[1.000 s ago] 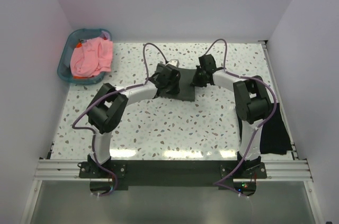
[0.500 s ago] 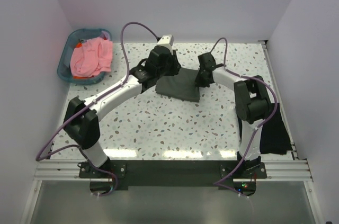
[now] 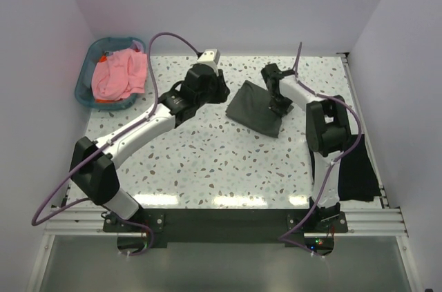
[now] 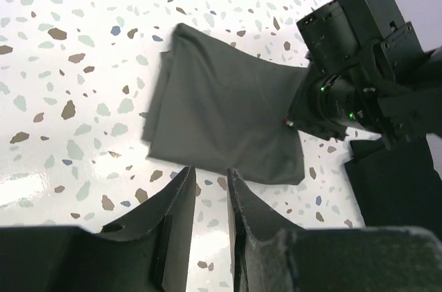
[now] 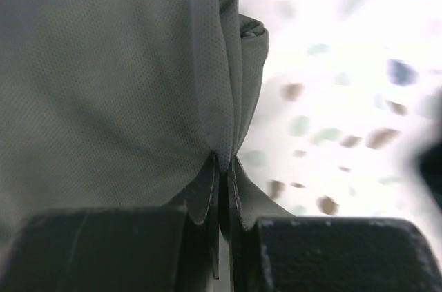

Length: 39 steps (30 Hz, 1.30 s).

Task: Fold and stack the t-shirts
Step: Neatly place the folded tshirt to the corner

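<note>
A dark olive-grey t-shirt (image 3: 255, 107) lies folded into a small rectangle at the table's far middle. My right gripper (image 3: 280, 107) is shut on its right-hand folded edge; in the right wrist view the cloth (image 5: 110, 85) bunches between the closed fingertips (image 5: 223, 162). My left gripper (image 3: 222, 92) hangs just left of the shirt, open and empty. In the left wrist view its jaws (image 4: 210, 178) stand apart over bare table near the shirt (image 4: 221, 119). A black t-shirt (image 3: 359, 171) lies at the table's right edge. A salmon-pink t-shirt (image 3: 121, 74) sits in the basket.
The teal plastic basket (image 3: 85, 76) stands at the far left corner against the wall. White walls close in the speckled table (image 3: 207, 161) on the left, back and right. The black shirt (image 4: 397, 188) lies close to the right of my right arm.
The left gripper has come off the olive-grey shirt and risen. The right gripper has dragged the shirt to the right and turned it.
</note>
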Motion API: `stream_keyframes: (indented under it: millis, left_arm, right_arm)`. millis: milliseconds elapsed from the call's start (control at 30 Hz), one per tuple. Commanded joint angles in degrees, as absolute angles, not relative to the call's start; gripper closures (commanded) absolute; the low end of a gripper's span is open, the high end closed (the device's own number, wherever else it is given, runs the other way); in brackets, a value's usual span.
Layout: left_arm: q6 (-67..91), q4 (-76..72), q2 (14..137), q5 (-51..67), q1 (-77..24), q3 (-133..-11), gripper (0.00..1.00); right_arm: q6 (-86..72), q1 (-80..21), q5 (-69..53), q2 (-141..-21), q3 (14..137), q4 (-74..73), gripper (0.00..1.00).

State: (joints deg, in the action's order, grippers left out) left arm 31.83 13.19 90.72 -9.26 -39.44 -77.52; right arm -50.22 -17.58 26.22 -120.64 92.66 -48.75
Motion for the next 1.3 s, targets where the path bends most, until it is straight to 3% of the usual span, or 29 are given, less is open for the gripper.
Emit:
stream_keyframes:
  millis: [0, 167, 433, 1000, 1267]
  left_arm:
    - [30.2, 13.9, 85.7, -8.6, -39.3, -76.4, 0.7]
    - [30.1, 14.6, 81.9, -7.0, -39.3, -74.1, 0.7]
    - [29.9, 15.4, 76.9, -2.9, -39.4, -71.2, 0.7]
    - [29.9, 14.9, 75.9, 3.6, -39.5, -70.6, 0.7]
    - [29.8, 15.6, 73.8, 3.9, -39.6, -69.3, 0.7]
  right_arm:
    - [-61.9, -15.7, 40.3, -120.8, 100.3, -70.5, 1.0]
    - [-68.6, -12.0, 42.7, -121.6, 105.7, -81.6, 1.0]
    - [-74.3, -4.8, 43.2, -116.6, 101.4, -87.6, 1.0]
    - [-74.4, 8.6, 41.8, -100.3, 94.4, -91.1, 1.0]
    - [-72.6, 9.8, 40.9, -94.1, 92.2, -91.1, 1.0]
